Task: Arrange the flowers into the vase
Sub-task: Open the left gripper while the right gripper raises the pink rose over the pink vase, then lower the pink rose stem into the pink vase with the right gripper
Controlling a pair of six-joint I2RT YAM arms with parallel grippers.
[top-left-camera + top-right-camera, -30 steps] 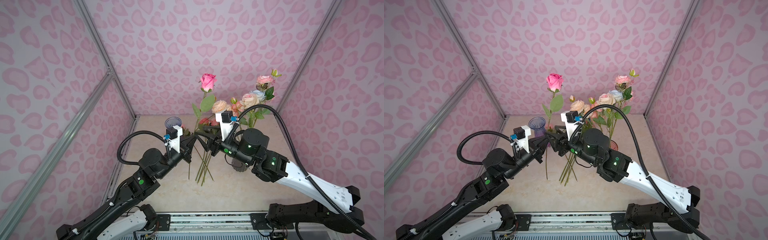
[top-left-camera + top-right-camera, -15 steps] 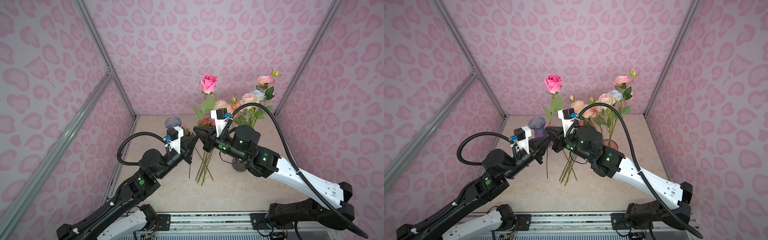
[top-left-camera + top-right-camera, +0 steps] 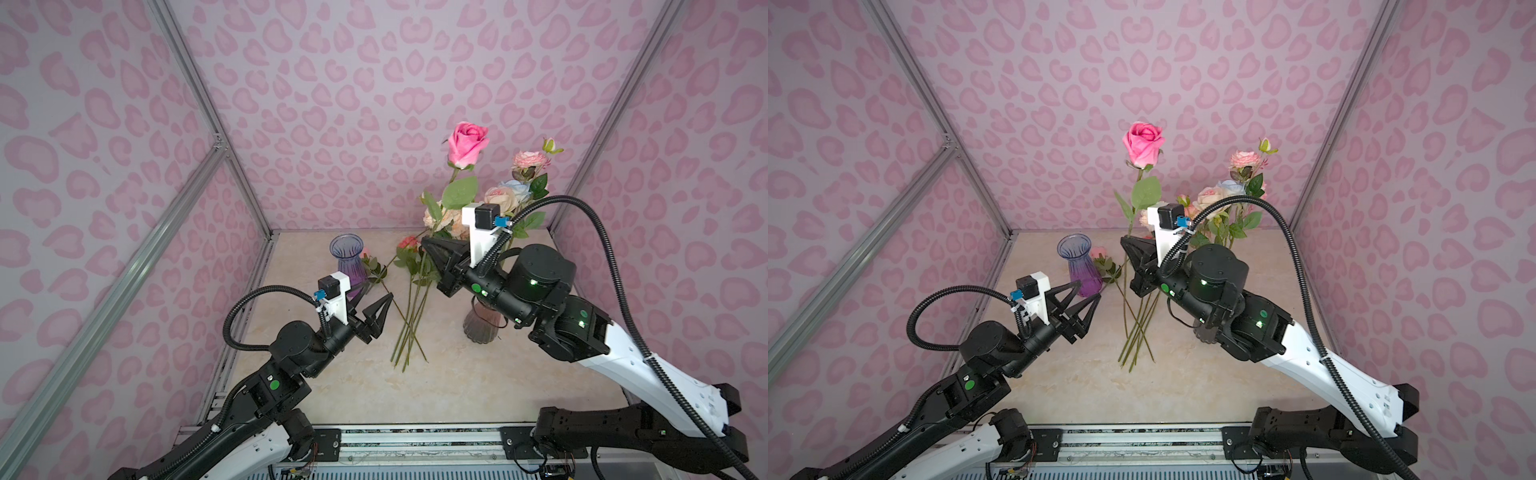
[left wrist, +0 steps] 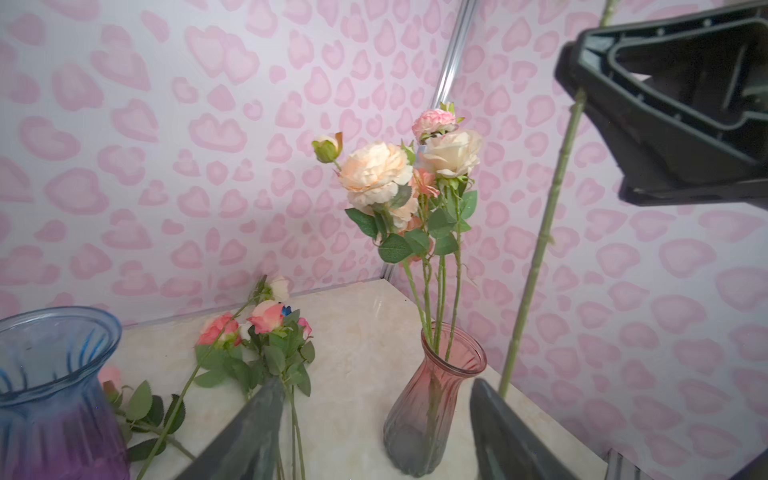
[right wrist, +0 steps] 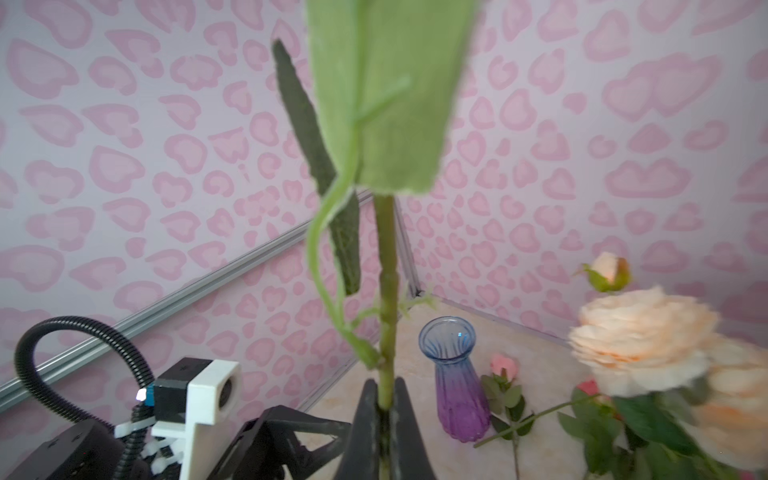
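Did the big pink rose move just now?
Yes. The pink rose went right and a little up, away from the purple vase.

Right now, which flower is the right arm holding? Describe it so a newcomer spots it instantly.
Find the smoky pink vase of flowers on the right. Just left of it in a top view, the right end effector is shut on one long stem. At its top is the rose: tallest, vivid solid pink, unlike the pale peach blooms beside it.
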